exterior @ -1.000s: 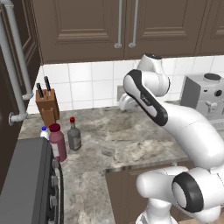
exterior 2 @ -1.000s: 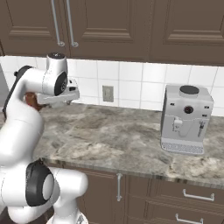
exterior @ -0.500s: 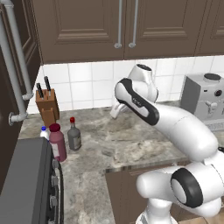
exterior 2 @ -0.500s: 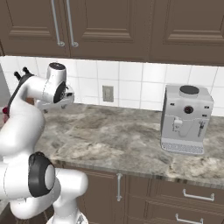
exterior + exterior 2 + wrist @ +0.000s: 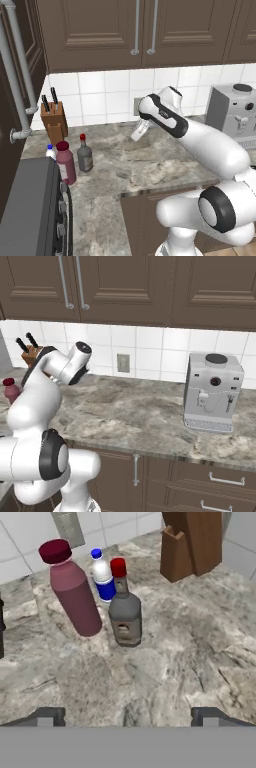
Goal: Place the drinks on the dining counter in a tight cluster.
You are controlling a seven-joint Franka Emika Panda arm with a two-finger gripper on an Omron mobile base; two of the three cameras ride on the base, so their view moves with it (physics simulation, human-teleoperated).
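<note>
In the hand view we look straight along the gripper (image 5: 128, 714), whose two dark fingertips (image 5: 47, 716) stand far apart at the bottom with nothing between them, jaws wide and holding nothing. Ahead of the fingers, well apart from them, the three drinks stand upright in a close group on the dining counter (image 5: 190, 657): the grey-brown bottle (image 5: 124, 614) with its red cap is nearest the fingers, the maroon bottle (image 5: 74, 592) is just beside it toward the left fingertip, and the small white bottle (image 5: 102, 576) with a blue cap sits behind the two, further from the fingers. This view alone lets us see a small pale label on the grey-brown bottle and a blue band on the white one; we cannot read any writing on either. Beyond the bottles, on the right fingertip's side, stands a wooden knife block (image 5: 192, 542). The left base view adds the arm's pose, which the hand camera cannot give: the forearm reaches forward over the counter and the hand tips down and toward the bottles, hanging above the stone. The right base view shows a grey coffee machine (image 5: 212, 391) far off on the counter and the maroon bottle's top past the arm; the gripper there is probably behind the wrist.
</note>
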